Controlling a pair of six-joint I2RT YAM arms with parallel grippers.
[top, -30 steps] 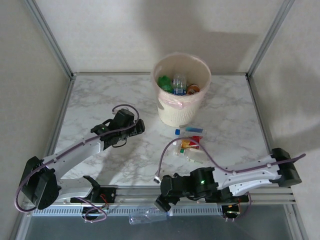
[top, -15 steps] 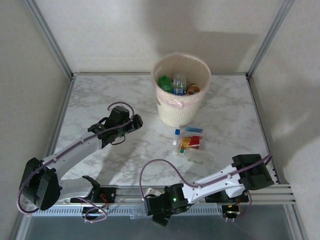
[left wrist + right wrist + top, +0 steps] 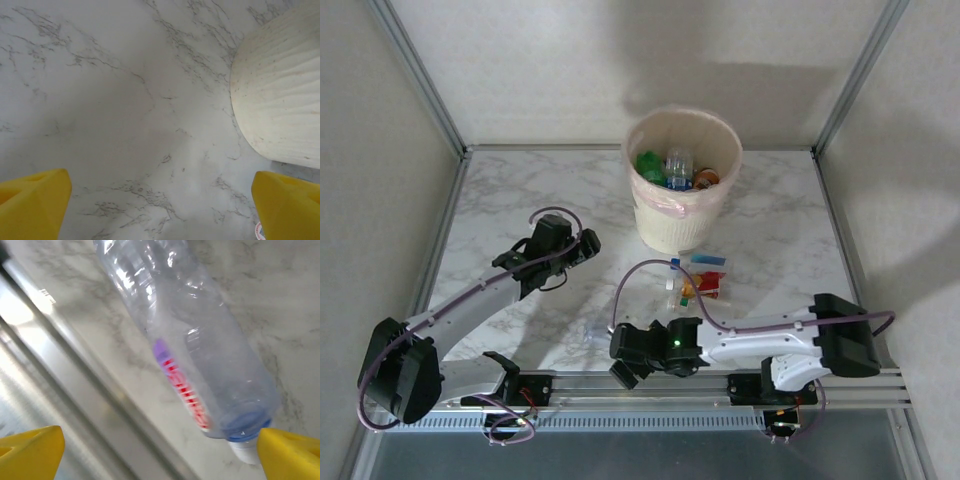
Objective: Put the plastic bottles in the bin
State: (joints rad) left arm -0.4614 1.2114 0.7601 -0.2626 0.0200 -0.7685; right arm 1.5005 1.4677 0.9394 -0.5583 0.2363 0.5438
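One clear bottle (image 3: 200, 355), red-purple label, pale cap, lying on marble (image 3: 285, 295); left jaws spread, right jaws spread.

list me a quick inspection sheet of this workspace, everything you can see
surface: marble table, bare on the left
job's things: bin upright, bottles inside; more bottles lying in front of it; one clear bottle lying by the near rail
clutter: nothing seen
pincers: left pincer open, empty, beside the bin; right pincer open, clear bottle lying between its fingers
cables: purple cable looped over each arm
surroundings: metal frame, plain walls
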